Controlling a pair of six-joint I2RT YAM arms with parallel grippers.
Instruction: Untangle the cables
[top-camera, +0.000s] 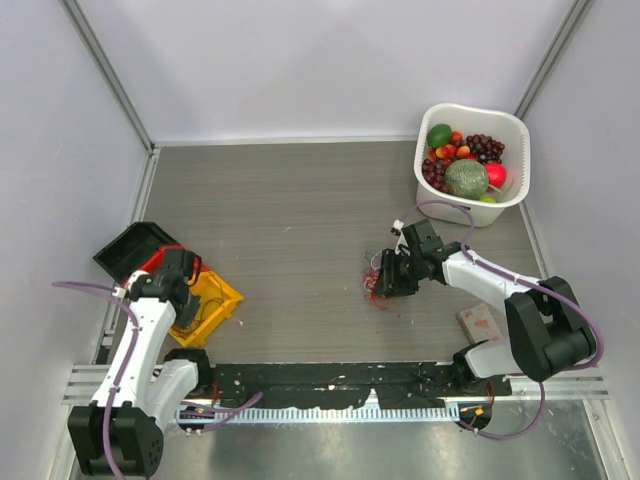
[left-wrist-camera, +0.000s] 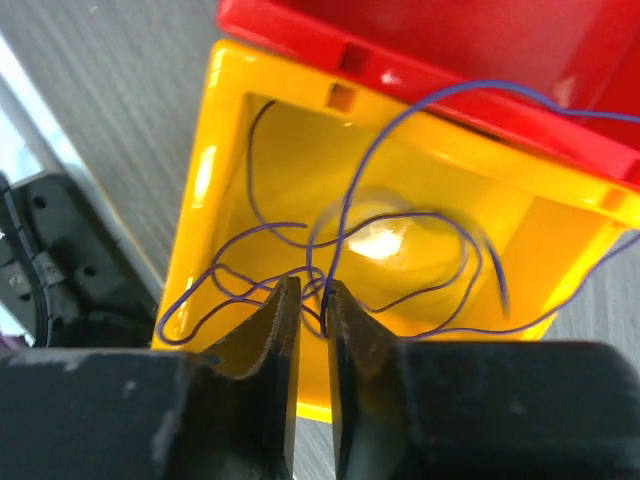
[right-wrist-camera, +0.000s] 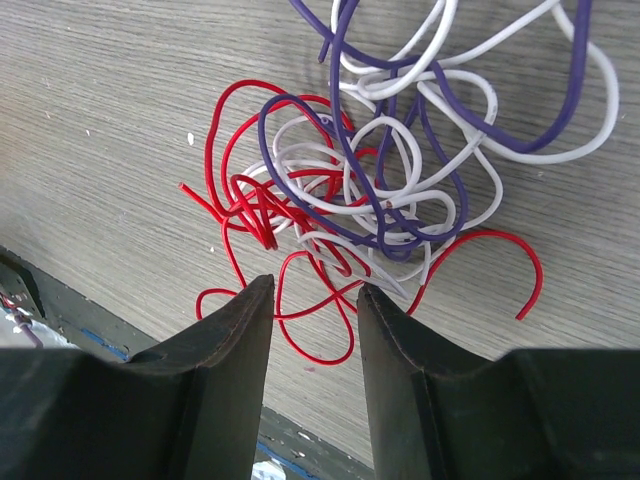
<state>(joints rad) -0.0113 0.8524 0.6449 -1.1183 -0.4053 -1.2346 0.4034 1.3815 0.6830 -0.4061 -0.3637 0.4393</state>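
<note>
The cables (right-wrist-camera: 380, 190) lie as a loose tangle of red, white and purple wires on the grey table; they also show in the top view (top-camera: 372, 285). My right gripper (right-wrist-camera: 315, 287) is open and hovers just above the tangle's red loops; in the top view it (top-camera: 385, 280) is right of the pile. My left gripper (left-wrist-camera: 312, 290) is over a yellow bin (left-wrist-camera: 250, 140), with its jaws nearly closed on a thin purple wire (left-wrist-camera: 345, 215). That wire loops loosely inside the bin. In the top view the left gripper (top-camera: 185, 275) is at the bin's (top-camera: 222, 300) left edge.
A red bin (top-camera: 165, 262) and a black bin (top-camera: 130, 245) sit behind the yellow one. A white basket (top-camera: 510, 135) of fruit stands at the back right. A small pinkish block (top-camera: 480, 320) lies near the right arm's base. A black rail (top-camera: 330, 378) runs along the near edge.
</note>
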